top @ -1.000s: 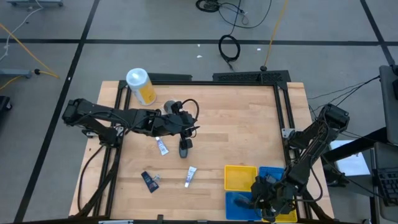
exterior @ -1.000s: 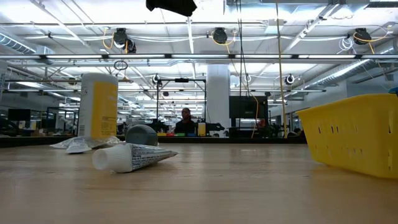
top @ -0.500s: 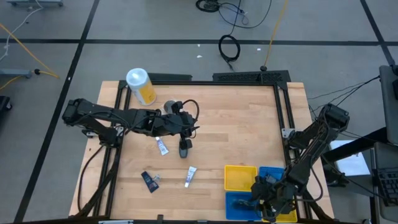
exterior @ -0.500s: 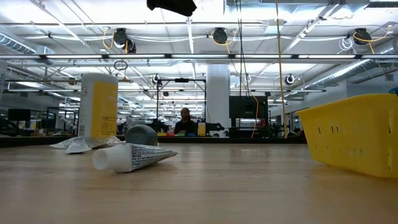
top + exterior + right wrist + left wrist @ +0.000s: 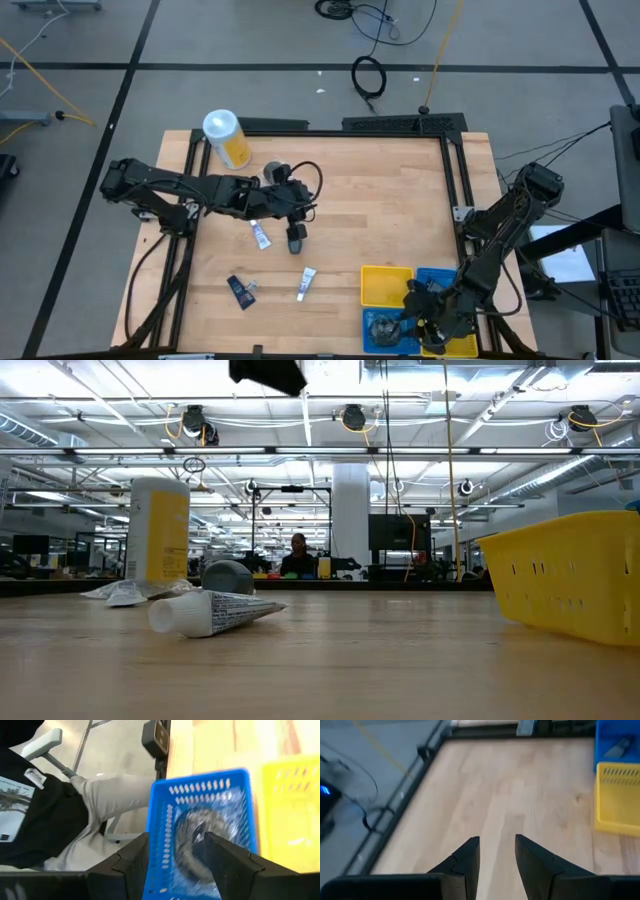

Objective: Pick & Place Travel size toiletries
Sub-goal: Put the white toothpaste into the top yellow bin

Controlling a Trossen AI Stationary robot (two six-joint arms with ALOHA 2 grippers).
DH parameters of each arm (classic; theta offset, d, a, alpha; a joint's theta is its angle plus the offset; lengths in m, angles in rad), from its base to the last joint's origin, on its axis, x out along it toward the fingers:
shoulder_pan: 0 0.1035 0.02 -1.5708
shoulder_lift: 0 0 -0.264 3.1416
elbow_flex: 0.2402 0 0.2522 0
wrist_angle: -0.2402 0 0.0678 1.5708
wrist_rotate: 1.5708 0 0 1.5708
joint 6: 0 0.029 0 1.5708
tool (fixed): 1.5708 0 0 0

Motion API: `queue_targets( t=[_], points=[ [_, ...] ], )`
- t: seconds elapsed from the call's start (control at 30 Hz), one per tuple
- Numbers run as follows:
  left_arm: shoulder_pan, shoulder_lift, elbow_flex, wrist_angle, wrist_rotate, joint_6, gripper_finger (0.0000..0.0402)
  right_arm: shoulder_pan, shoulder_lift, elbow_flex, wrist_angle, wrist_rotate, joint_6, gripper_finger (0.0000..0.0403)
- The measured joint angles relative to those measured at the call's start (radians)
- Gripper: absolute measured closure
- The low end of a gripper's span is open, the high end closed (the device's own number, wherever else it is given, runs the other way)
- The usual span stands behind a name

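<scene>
My left gripper (image 5: 310,208) (image 5: 496,841) is open and holds nothing; it hovers above mid-table, just far of a dark grey jar (image 5: 296,238) (image 5: 228,576) standing on the wood. A white tube (image 5: 260,235) lies left of that jar. Another white tube (image 5: 306,283) (image 5: 210,612) and a dark blue tube (image 5: 241,291) lie nearer the near edge. My right gripper (image 5: 428,318) (image 5: 176,840) is open above the blue bin (image 5: 440,280) (image 5: 160,825). A dark coiled item in a clear plastic bag lies on that bin's floor, below the fingers.
The yellow bin (image 5: 386,285) (image 5: 570,575) (image 5: 617,795) stands against the blue bin's far side, near the table's near right corner. A large yellow canister (image 5: 226,138) (image 5: 160,530) stands at the far left corner. A person's legs (image 5: 115,795) show beyond the table edge.
My right gripper has drawn back a little toward the table's right over the blue bin, and the bagged dark item on the bin floor now shows beside it. My left gripper has barely moved.
</scene>
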Motion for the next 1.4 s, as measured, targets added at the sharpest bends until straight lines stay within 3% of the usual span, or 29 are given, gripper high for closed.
queue_targets(
  t=[0.33, 0.5, 0.7, 0.87, 1.1, 1.4],
  points=[
    [-0.016, 0.000, 0.000, -0.409, 0.162, -0.329, 0.0279, -0.141, 0.000, 0.000, 0.004, 0.001, -0.279, 0.0222],
    [-0.063, 0.000, 0.000, -0.520, 0.182, -0.422, 0.0279, -0.229, 0.000, 0.000, 0.004, 0.002, -0.384, 0.0222],
    [-0.154, 0.000, 0.000, -0.533, 0.227, -0.520, 0.0279, -0.315, 0.000, 0.000, 0.004, 0.002, -0.473, 0.0222],
    [-0.255, 0.009, 0.000, -0.534, 0.235, -0.698, 0.0272, -0.352, 0.000, 0.000, 0.004, 0.000, -0.515, 0.0222],
    [-0.386, 0.078, 0.000, -0.552, 0.256, -0.947, 0.0226, -0.363, 0.000, 0.000, 0.004, 0.001, -0.562, 0.0222],
    [-0.434, 0.182, 0.000, -0.598, 0.285, -1.165, 0.0186, -0.363, 0.000, 0.000, 0.005, 0.001, -0.570, 0.0222]
  ],
)
